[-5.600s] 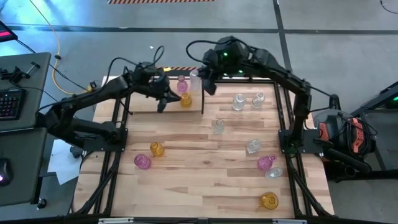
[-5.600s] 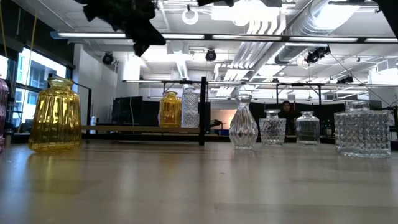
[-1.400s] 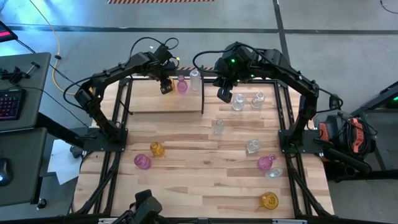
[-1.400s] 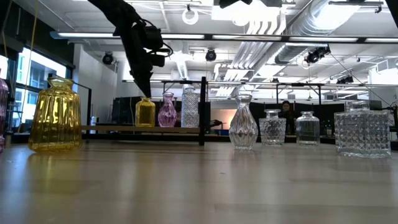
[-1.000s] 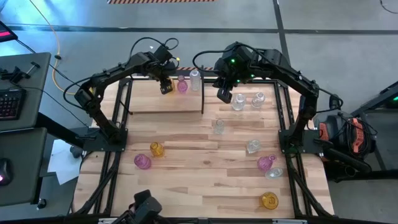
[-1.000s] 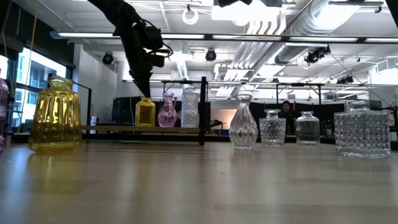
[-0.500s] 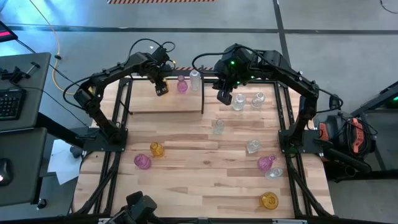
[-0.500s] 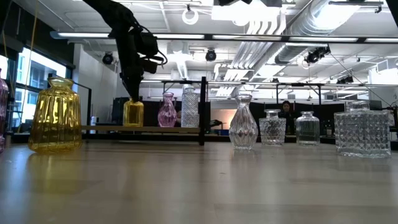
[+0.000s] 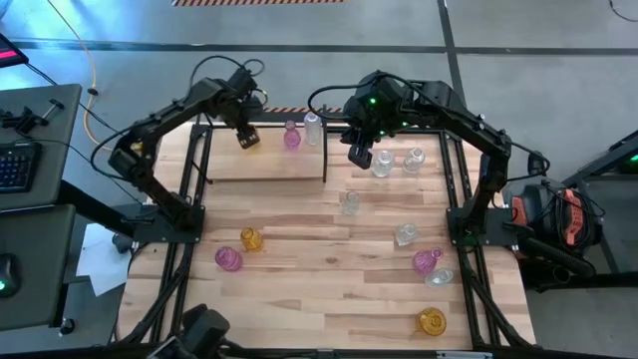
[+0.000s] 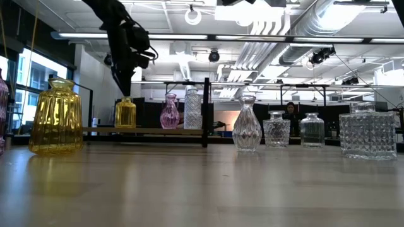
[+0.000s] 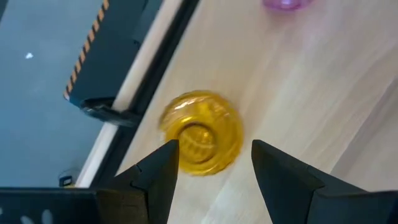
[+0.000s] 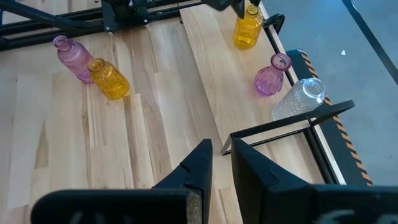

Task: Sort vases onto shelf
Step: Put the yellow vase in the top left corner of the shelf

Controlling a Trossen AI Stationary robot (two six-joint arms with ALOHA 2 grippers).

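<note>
The shelf lies at the table's far left, with a black divider at its right end. On its board stand a pink vase and a clear vase. Left of them is an amber vase, upright, with my left gripper over it, pointing steeply down and open. My right gripper hangs high just right of the divider, fingers close together, holding nothing. Several more vases stand or lie on the tabletop. My left gripper comes at the amber vase from above, one finger on each side of its upper part. One finger overlaps the vase's edge; the other finger's touch is not plain. The vase stays upright, its base resting on the board.
Clear vases stand right of the shelf. An amber vase and a pink one lie near left. Pink, clear and amber vases sit near right. The shelf's black far rail runs beside the amber vase there.
My left gripper has gone toward the table's left edge along the shelf, taking the amber vase with it. The vase has stayed upright at board height and now stands farther from the pink vase.
</note>
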